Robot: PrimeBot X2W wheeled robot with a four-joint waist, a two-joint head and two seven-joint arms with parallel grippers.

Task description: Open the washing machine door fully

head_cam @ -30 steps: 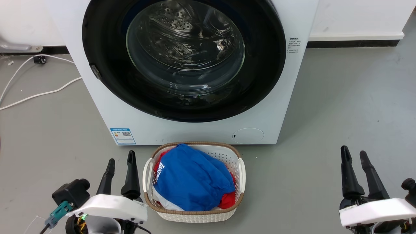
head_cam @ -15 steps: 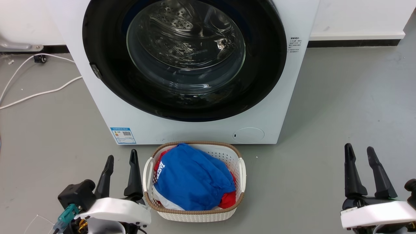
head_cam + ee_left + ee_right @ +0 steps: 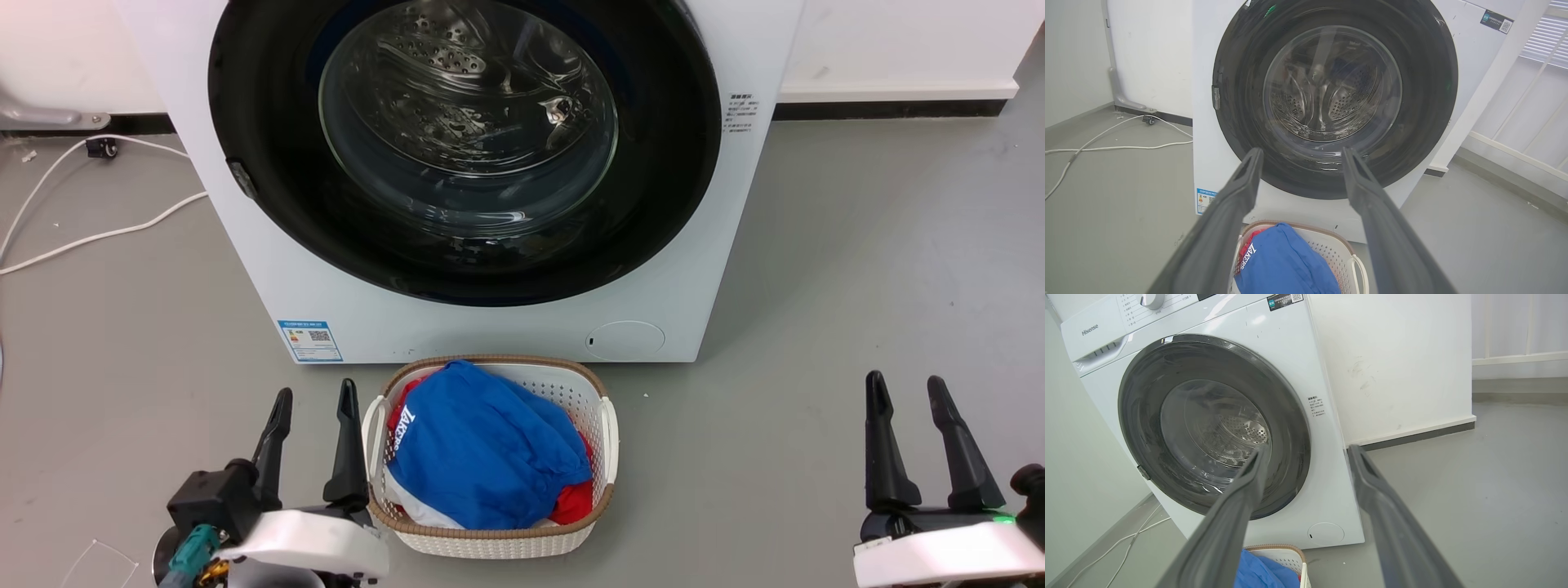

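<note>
The washing machine door [image 3: 269,204] is a large glossy black disc with a clear glass bowl centre, lying flat and closed against the white machine front [image 3: 506,335]. It also shows in the left wrist view as the door [image 3: 1425,114] and in the right wrist view as the door [image 3: 1143,428]. My left gripper [image 3: 314,396] is open at the lower left, just left of the basket and well short of the door. My right gripper [image 3: 904,382] is open at the lower right over bare floor. In the wrist views the left gripper [image 3: 1300,152] and right gripper [image 3: 1308,449] hold nothing.
A white laundry basket [image 3: 608,425] with blue and red clothes stands on the floor right before the machine. White cables [image 3: 98,237] trail over the grey floor at the left. A wall with a dark skirting [image 3: 890,106] runs behind on the right.
Both grippers have turned slightly in the head view, the left one also shifting right toward the basket. The door has stayed closed.
</note>
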